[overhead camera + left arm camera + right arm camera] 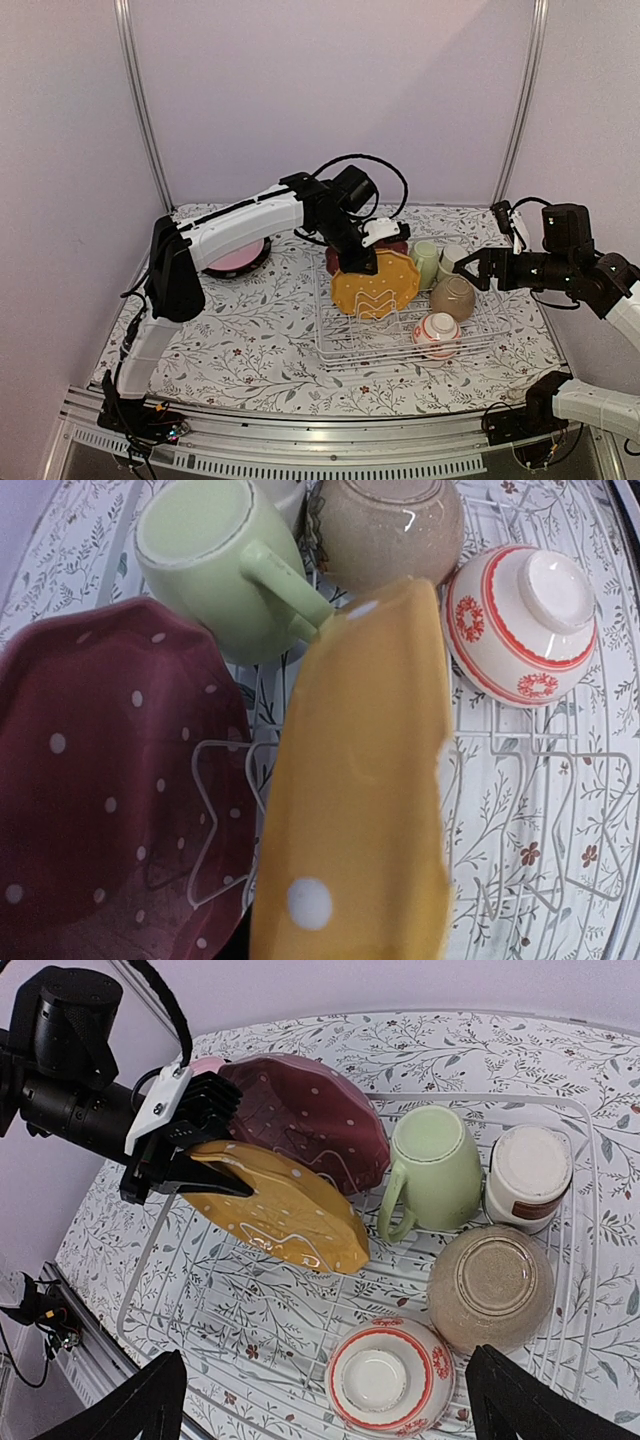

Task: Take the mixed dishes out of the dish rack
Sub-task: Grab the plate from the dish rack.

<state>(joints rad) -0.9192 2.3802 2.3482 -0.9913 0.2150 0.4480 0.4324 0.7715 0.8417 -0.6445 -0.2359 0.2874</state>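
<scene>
The orange plate (350, 780) fills the foreground of the left wrist view, and the left gripper (215, 1160) is clamped on its rim, holding it tilted over the prongs of the dish rack (340, 352). Whether its lower edge has cleared the wires cannot be told. Just beside that grip, on the far side of the fingers, the maroon dotted plate (100, 780) leans in the rack. Beyond the fingertips lie the pale green cup (215, 570) upside down, the tan bowl (390, 530) upside down, and the white-and-red patterned bowl (520, 620), also upside down. The small grey-white cup (527, 1175) stands just beside the green one. The right gripper (480, 270) hovers with its fingers spread wide and nothing between them, above the rack's right end, the two bowls below it. Well to the left of the left gripper, the pink plate (238, 260) lies out on the floral tablecloth (250, 330), a dark rim showing under it that may be another plate. So the unloading looks about a quarter done: one or two plates are out, one is in hand, and a plate, two bowls and two cups are left to take out.
</scene>
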